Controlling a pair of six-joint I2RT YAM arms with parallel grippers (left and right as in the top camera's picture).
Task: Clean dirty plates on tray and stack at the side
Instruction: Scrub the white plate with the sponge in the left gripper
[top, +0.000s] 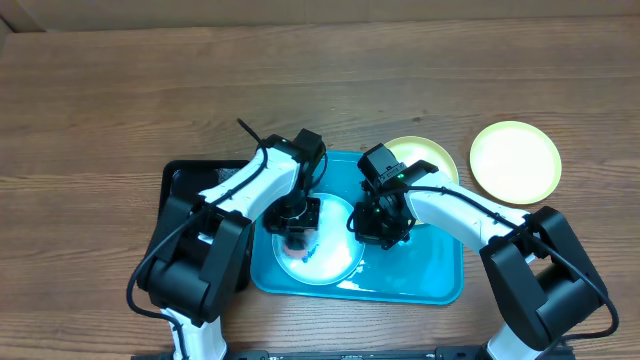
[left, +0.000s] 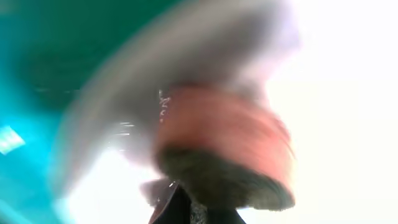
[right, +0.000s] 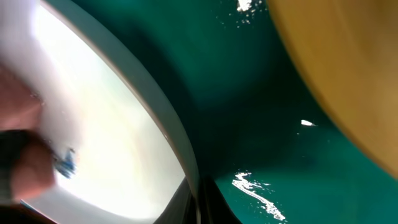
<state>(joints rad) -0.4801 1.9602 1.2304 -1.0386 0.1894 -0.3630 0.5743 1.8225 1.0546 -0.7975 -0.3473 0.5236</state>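
Note:
A light blue plate (top: 330, 262) with a pale centre lies in the cyan tray (top: 440, 285). My left gripper (top: 295, 222) is shut on a pink sponge (top: 297, 244) with a dark scouring side and presses it on the plate. The left wrist view is blurred and shows the sponge (left: 224, 143) over the plate (left: 336, 112). My right gripper (top: 378, 228) is shut on the plate's right rim (right: 180, 155), seen between its jaws (right: 198, 202). A small blue smudge (right: 65, 163) shows on the plate. One yellow-green plate (top: 432, 158) leans at the tray's far rim. Another (top: 515, 160) lies on the table.
A black tray (top: 180, 185) stands left of the cyan tray, under my left arm. White glints of light mark the tray floor beside the plate. Both arms cross over the tray. The wooden table stretches behind and to the right.

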